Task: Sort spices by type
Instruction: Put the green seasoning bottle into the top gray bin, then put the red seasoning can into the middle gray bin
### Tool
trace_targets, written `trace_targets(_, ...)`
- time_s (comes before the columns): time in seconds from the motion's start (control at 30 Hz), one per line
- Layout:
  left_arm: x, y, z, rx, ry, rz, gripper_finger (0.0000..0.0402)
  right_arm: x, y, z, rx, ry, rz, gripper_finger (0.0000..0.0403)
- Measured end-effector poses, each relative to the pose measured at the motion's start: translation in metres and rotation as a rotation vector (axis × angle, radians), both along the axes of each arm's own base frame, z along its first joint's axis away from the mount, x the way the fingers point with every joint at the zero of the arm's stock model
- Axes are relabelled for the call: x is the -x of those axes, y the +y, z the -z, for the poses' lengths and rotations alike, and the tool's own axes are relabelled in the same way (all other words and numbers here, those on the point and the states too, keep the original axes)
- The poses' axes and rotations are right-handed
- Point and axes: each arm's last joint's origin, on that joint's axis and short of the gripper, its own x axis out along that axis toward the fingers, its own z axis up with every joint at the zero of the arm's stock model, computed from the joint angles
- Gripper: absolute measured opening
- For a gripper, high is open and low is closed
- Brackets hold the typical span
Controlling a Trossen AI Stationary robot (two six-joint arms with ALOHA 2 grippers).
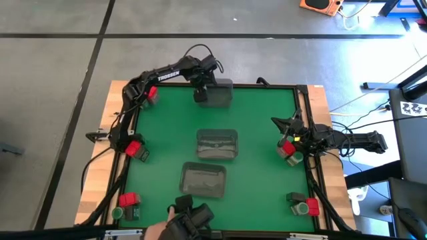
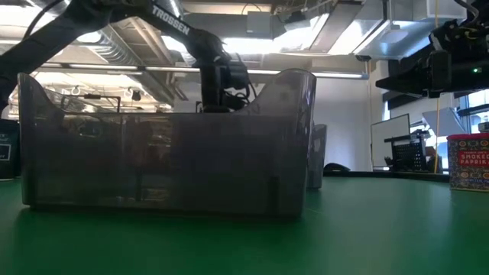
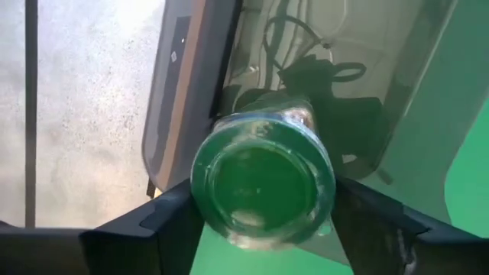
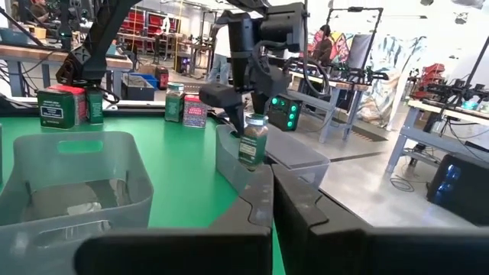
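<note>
My left gripper point(image 1: 200, 93) hangs over the left part of the far clear tray point(image 1: 219, 95), shut on a small green-lidded spice jar point(image 4: 253, 139). In the left wrist view the jar point(image 3: 262, 183) fills the gap between both fingers. My right gripper point(image 4: 272, 206) waits shut near the table's right edge point(image 1: 285, 128). Other spices stand on their bases at the table's sides. Red boxes point(image 1: 135, 148) are on the left. A red box and a round jar point(image 1: 290, 153) are on the right. My left gripper pinches the jar's upper end point(image 3: 328, 183) between its two fingers point(image 3: 168, 221), coming from above and pointing down. The jar hangs upright below the fingers, lifted clear of the table, at the far tray's rim point(image 4: 229, 149).
Two more clear trays lie on the green mat, one in the middle point(image 1: 217, 144) and one nearer point(image 1: 203, 180), which fills the low view point(image 2: 164, 145). Spice groups stand at the near-left corner point(image 1: 127, 205), the near-right corner point(image 1: 303, 205) and the far left point(image 1: 152, 93).
</note>
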Motion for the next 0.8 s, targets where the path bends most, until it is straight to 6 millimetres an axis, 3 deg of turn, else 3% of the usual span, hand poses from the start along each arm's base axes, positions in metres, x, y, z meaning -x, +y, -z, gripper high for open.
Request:
trace_targets(0.13, 0.003, -0.004, -0.011, 0.008, 0.006, -0.008, 0.028, 0.0, 0.0, 0.0, 0.012, 0.006, 0.0, 0.0005)
trace_targets(0.5, 0.034, -0.026, -0.083, -0.03, -0.119, -0.152, 0.0283, 0.0, 0.0, -0.001, 0.019, -0.005, -0.003, 0.0005)
trace_targets(0.63, 0.048, -0.037, -0.093, -0.016, -0.128, -0.221, 0.0283, 0.0, 0.0, -0.002, 0.022, -0.006, -0.005, 0.0005)
trace_targets(0.8, 0.069, -0.051, -0.092, -0.023, -0.106, -0.278, 0.0283, 0.0, 0.0, -0.002, 0.04, 0.001, -0.002, 0.0005)
